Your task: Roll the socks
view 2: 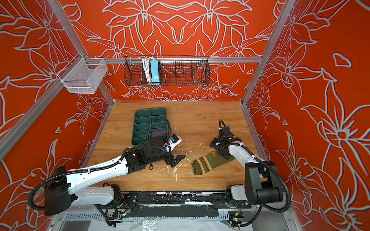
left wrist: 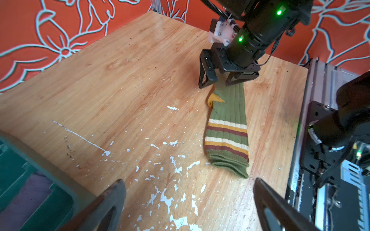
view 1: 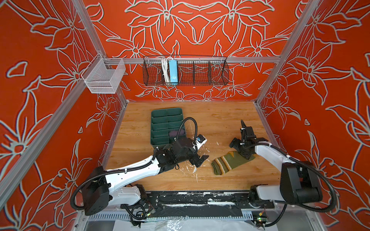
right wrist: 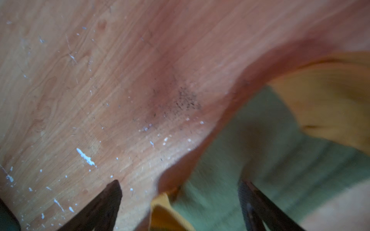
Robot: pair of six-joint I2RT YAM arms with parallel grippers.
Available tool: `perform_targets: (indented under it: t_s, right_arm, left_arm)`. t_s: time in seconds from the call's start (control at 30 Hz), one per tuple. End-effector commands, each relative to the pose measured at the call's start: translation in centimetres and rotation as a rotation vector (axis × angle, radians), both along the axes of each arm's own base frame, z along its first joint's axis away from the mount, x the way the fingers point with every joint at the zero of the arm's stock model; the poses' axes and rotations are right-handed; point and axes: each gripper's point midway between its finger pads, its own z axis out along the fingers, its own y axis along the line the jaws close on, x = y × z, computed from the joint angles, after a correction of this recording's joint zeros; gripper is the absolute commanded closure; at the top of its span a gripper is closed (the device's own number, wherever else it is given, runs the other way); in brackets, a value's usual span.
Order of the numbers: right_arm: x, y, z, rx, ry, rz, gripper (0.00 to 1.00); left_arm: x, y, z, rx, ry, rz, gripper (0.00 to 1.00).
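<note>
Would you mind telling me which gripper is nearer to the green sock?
Right. The right gripper hangs open over the foot end of the green sock; the left gripper sits off its cuff end, not touching.

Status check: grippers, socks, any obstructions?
Left gripper open, empty, off the cuff end. Right gripper open, astride olive sock toe end. Olive sock flat, unrolled; purple sock in tray. No obstruction.

We've got white links (view 1: 132, 174), black joint housings (view 1: 298, 180), black corrugated hoses (view 1: 188, 118) zip-tied to them, two green LEDs (left wrist: 279, 12) on the right wrist (left wrist: 254, 46).
</note>
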Motion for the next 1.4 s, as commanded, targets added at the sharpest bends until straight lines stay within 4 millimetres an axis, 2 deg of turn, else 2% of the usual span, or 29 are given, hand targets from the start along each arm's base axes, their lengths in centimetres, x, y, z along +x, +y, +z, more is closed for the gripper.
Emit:
perform_targets:
  t_s: [0.0, 0.1, 0.13, 0.2, 0.27, 0.37, 0.43, 0.53, 0.63, 0.7, 0.8, 0.93, 1.0, 1.07, 1.23, 1.37]
  right_arm:
    - [1.9, 1.4, -1.0, 0.041, -0.041, 0.068, 0.07]
    - [3.5, 4.0, -2.0, 0.073, -0.051, 0.185, 0.08]
    - [4.2, 5.4, -2.2, 0.086, -0.058, 0.246, 0.08]
    - [5.3, 8.5, -2.8, 0.119, -0.055, 0.358, 0.08]
    - [6.3, 12.8, -3.4, 0.167, -0.05, 0.499, 0.09]
    - [7.8, 17.8, -3.9, 0.225, -0.032, 0.631, 0.11]
    - [8.9, 19.8, -3.7, 0.267, -0.05, 0.665, 0.11]
    - [10.6, 21.2, -2.3, 0.304, -0.087, 0.701, 0.12]
    - [11.8, 21.2, 1.2, 0.301, -0.146, 0.752, 0.11]
    - [12.5, 20.0, 4.2, 0.295, -0.205, 0.743, 0.1]
    - [12.9, 16.3, 8.5, 0.3, -0.302, 0.668, 0.1]
    - [10.9, 9.9, 11.0, 0.283, -0.355, 0.508, 0.1]
    - [8.9, 8.4, 10.1, 0.269, -0.333, 0.464, 0.1]
    - [6.5, 8.3, 9.1, 0.28, -0.296, 0.475, 0.11]
    - [1.1, 10.2, 6.2, 0.36, -0.21, 0.536, 0.17]
    - [-2.0, 12.1, 3.9, 0.362, -0.121, 0.603, 0.25]
  left_arm:
    - [0.6, 0.8, 1.0, 0.014, -0.056, 0.038, 0.03]
    - [0.9, 1.1, 1.2, 0.018, -0.075, 0.06, 0.03]
    - [1.0, 1.2, 1.3, 0.019, -0.08, 0.066, 0.03]
    - [1.2, 1.5, 1.5, 0.028, -0.091, 0.076, 0.03]
    - [1.4, 2.2, 1.8, 0.035, -0.102, 0.106, 0.03]
    - [0.8, 2.9, 2.2, 0.032, -0.124, 0.096, 0.03]
    - [-0.1, 3.2, 2.3, 0.035, -0.138, 0.054, 0.03]
    - [-1.9, 3.7, 2.5, 0.056, -0.195, -0.045, 0.02]
    - [-3.1, 4.5, 3.8, 0.065, -0.29, -0.111, 0.01]
    - [-3.4, 4.8, 4.5, 0.073, -0.341, -0.137, 0.01]
    - [-3.5, 4.4, 4.7, 0.085, -0.38, -0.165, 0.0]
    - [-3.4, 2.5, 3.7, 0.081, -0.368, -0.189, 0.0]
    - [-3.1, 1.0, 2.3, 0.08, -0.346, -0.195, 0.0]
    - [-2.7, 0.0, 1.9, 0.045, -0.332, -0.17, 0.0]
    - [-1.2, -1.0, 1.7, -0.052, -0.267, -0.061, 0.0]
    - [-1.1, -0.9, 1.4, -0.045, -0.249, -0.051, 0.01]
